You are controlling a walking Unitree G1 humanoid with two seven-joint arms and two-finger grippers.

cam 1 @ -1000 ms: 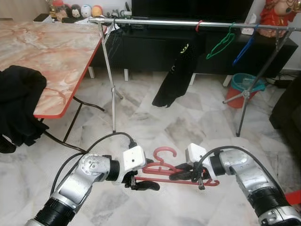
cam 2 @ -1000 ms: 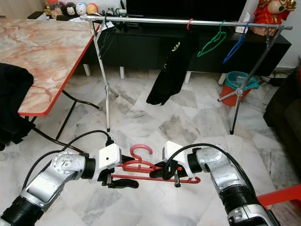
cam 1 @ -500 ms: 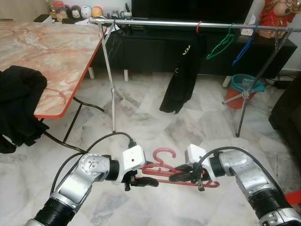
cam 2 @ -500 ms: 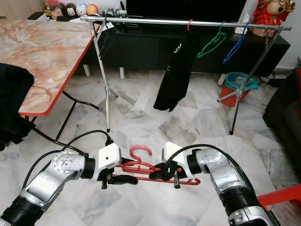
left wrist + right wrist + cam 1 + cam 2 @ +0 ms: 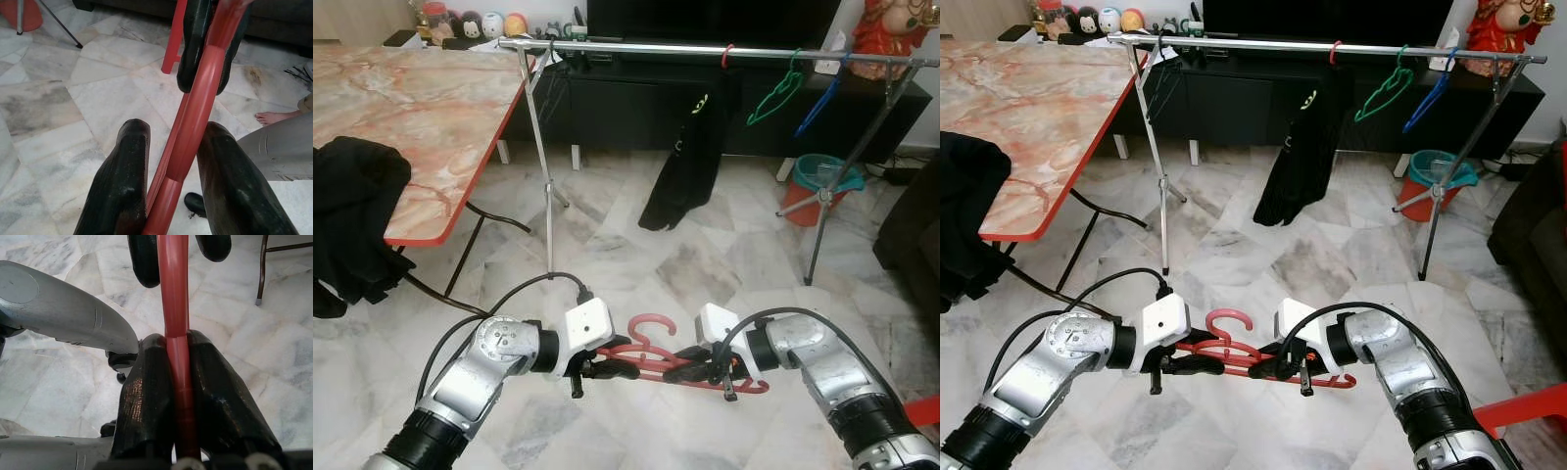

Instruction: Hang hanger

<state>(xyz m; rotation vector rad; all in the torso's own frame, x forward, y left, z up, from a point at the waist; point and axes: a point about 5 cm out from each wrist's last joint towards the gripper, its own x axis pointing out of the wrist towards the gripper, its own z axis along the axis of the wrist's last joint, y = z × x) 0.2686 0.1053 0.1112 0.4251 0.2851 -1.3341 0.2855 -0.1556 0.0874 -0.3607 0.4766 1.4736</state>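
Below the rail: both arms meet low over the marble floor (image 5: 636,264), well short of the clothes rail (image 5: 705,47).
Red hanger (image 5: 651,352): held level between the two arms, hook curling up toward the rail, not on it.
Right pincer (image 5: 690,366): clamped on the hanger's red bar; in the right wrist view both fingers (image 5: 146,396) press flat against it.
Left pincer (image 5: 612,370): fingers parted on either side of the hanger; in the left wrist view the bar runs between them, touching one finger (image 5: 230,176) with a gap at the other, so it straddles rather than pinches.
Clothes rail: a silver bar on thin tripod legs, standing before a dark TV cabinet (image 5: 636,108).
On the rail: a black garment (image 5: 683,162) hanging near the middle, a green hanger (image 5: 773,95) and a blue hanger (image 5: 820,98) further toward the robot's right.
Beside the rail's right leg: a red bucket (image 5: 820,186) with a teal rim.
Left of the rail: a marbled surface (image 5: 411,108) with a red edge, black cloth (image 5: 352,215) draped over its near corner.
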